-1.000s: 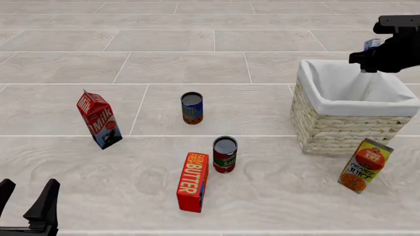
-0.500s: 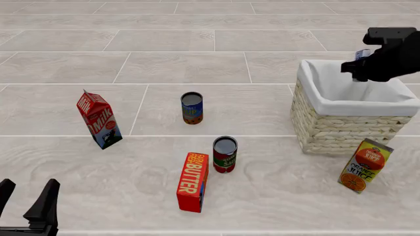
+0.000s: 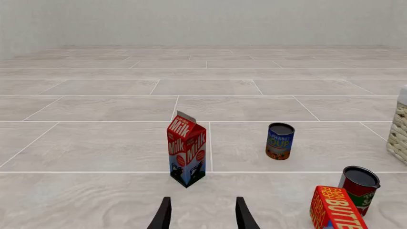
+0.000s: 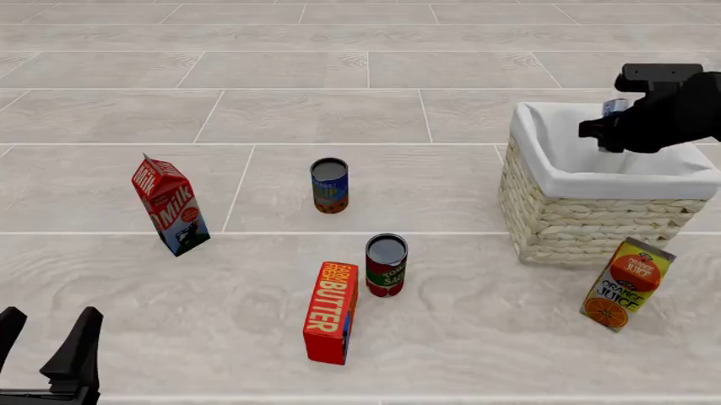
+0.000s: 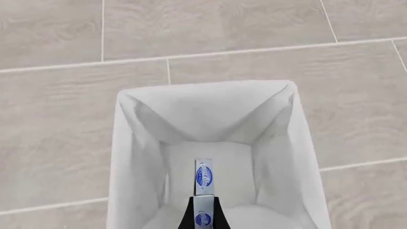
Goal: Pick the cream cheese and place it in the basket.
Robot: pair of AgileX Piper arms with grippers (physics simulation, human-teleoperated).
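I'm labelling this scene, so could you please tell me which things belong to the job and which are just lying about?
Part of the job:
- small pale blue-and-white cream cheese box, gripped by the right gripper
- large cream wicker basket with white liner

Just lying about:
- red milk carton
- blue soup can
- red can
- red-orange butter box
- orange juice carton
- idle left gripper

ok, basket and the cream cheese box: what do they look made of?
The basket looks like woven wicker, matte cream: its side wall shows rows of braided weave. Its liner looks like plain white cloth, folded over the rim with soft creases. The cream cheese looks like a printed cardboard box, white with blue lettering and flat, sharp-edged faces; as a render, it could equally be plastic-coated.
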